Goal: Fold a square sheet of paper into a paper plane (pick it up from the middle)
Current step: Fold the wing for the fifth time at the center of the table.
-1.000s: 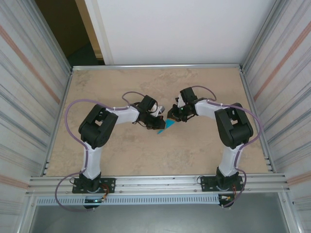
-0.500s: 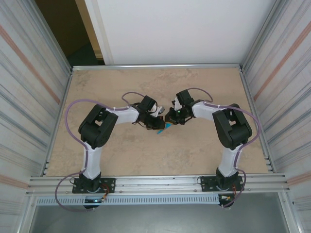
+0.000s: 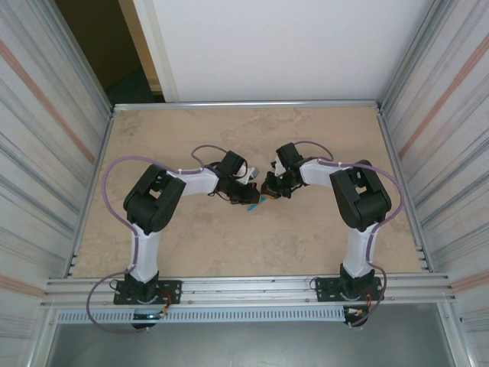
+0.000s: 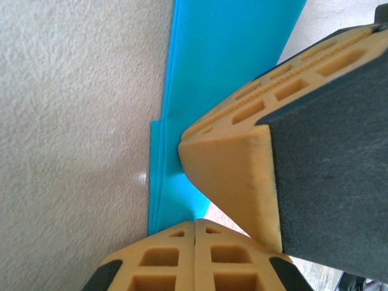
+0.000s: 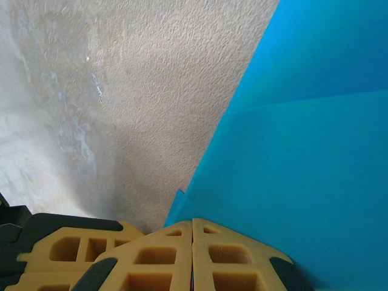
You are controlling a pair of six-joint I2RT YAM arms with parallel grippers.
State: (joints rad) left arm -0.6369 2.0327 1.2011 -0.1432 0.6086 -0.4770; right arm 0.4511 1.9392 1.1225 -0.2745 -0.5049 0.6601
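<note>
While a crease is being worked mid-fold, the teal paper (image 5: pixel 303 182) lies part-folded at the centre of the table (image 3: pixel 191 130), between the two wrists. Left gripper (image 4: pixel 194 229): jaws closed, pinching the paper's edge. Right gripper (image 5: pixel 193 225): jaws closed on a corner. Next move, by judgement: a matched pull or press, without tearing. Against a second ago: right gripper nearer the left, less teal exposed.

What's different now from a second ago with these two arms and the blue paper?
The right arm slid left toward the left arm, covering most of the blue paper seen from above, and its jaws finished closing at the paper's edge. The left arm stayed put, jaws shut.
</note>
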